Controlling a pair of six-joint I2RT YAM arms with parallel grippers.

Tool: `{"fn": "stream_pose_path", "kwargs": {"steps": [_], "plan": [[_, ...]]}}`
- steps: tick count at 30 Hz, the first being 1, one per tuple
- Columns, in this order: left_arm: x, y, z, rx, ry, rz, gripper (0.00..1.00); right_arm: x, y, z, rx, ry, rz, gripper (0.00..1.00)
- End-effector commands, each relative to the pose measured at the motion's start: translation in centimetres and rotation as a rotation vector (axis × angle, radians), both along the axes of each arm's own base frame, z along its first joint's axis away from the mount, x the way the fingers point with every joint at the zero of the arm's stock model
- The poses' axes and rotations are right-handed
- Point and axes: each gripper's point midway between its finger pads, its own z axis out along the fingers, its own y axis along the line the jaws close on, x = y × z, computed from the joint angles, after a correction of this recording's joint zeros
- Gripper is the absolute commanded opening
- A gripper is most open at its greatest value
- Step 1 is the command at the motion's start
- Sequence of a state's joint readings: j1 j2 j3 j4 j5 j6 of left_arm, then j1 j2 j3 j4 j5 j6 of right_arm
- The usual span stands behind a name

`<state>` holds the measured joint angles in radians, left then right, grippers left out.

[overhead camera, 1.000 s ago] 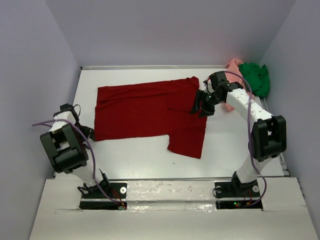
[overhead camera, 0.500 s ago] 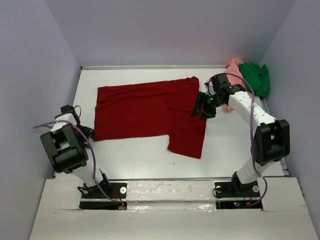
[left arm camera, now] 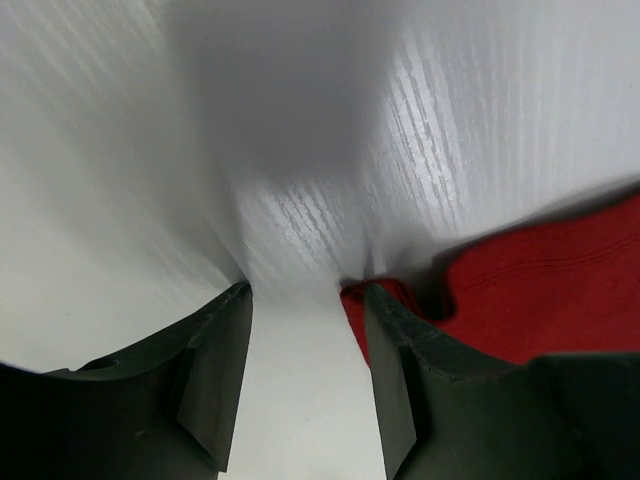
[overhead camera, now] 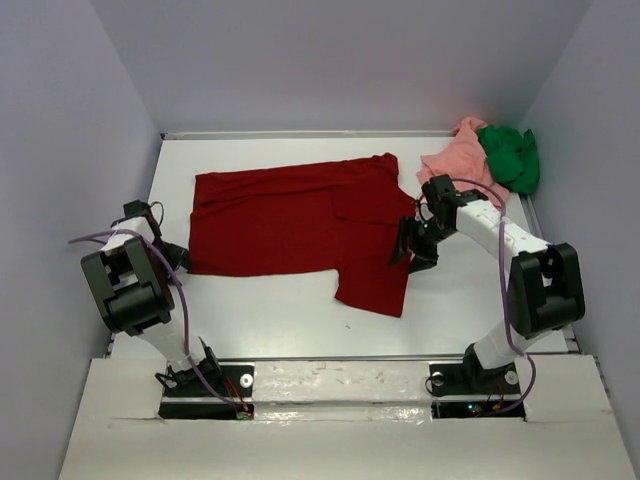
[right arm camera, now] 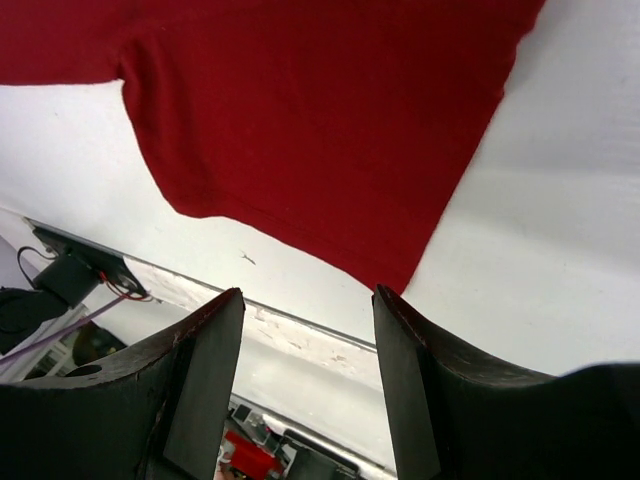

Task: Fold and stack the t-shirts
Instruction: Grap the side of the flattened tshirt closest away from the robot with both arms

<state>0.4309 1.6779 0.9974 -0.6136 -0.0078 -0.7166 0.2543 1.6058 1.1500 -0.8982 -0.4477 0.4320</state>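
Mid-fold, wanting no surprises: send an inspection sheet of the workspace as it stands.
Surface: white table, flat.
Job's things: dark red shirt spread out mid-table; salmon pink shirt and green shirt bunched together, far right corner.
Clutter: tiny speck by the red shirt's near edge.
Tools: left tool open at the red shirt's near left corner; right tool open over its right edge, empty.
Cables: purple cable looped along each arm.
Surroundings: plain pale walls, three sides.

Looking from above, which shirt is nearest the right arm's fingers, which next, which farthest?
1. Red shirt, spread flat just left of them.
2. Pink shirt, bunched toward the far right.
3. Green shirt, in the far right corner.
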Motion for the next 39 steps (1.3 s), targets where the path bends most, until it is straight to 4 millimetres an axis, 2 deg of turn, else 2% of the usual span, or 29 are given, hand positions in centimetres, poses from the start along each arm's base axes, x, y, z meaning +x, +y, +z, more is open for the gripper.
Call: {"fn": "stream_pose_path", "kwargs": {"steps": [1, 2, 6, 10, 16, 21, 24, 27, 30, 33, 39], "plan": [[1.0, 0.8, 0.2, 0.033, -0.002, -0.012, 0.58, -1.8, -0.5, 0.7, 0.003, 0.012, -0.040, 0.60], [1.1, 0.8, 0.3, 0.034, -0.005, -0.012, 0.58, -1.8, -0.5, 0.7, 0.001, 0.016, -0.046, 0.60], [1.5, 1.0, 0.4, 0.036, -0.007, -0.024, 0.57, -3.9, -1.1, 0.0, -0.008, 0.045, -0.072, 0.60], [1.7, 1.0, 0.3, 0.032, -0.001, -0.039, 0.53, -5.5, -1.4, -0.6, -0.008, 0.068, -0.096, 0.60], [1.6, 0.7, 0.5, 0.031, -0.007, -0.038, 0.49, -6.8, -1.7, -0.9, -0.014, 0.084, -0.104, 0.61], [1.0, -0.3, 0.3, 0.002, -0.005, -0.040, 0.58, -7.6, -2.0, -1.3, -0.022, 0.098, -0.102, 0.61], [0.5, -1.5, 0.9, -0.035, -0.040, -0.041, 0.70, -8.0, -1.9, -1.8, -0.015, 0.117, -0.101, 0.61], [0.4, -2.0, 2.0, -0.038, -0.092, -0.039, 0.75, -8.4, -1.6, -2.4, 0.002, 0.138, -0.105, 0.61], [1.5, -1.7, 3.4, -0.016, -0.161, -0.041, 0.75, -8.4, -1.2, -3.1, 0.031, 0.141, -0.107, 0.61], [1.6, -1.7, 3.1, -0.020, -0.156, -0.048, 0.75, -8.9, -0.9, -4.1, 0.050, 0.171, -0.113, 0.60], [1.4, -1.5, 2.1, -0.012, -0.139, -0.051, 0.74, -8.5, -0.5, -5.3, 0.072, 0.171, -0.134, 0.57]]}}
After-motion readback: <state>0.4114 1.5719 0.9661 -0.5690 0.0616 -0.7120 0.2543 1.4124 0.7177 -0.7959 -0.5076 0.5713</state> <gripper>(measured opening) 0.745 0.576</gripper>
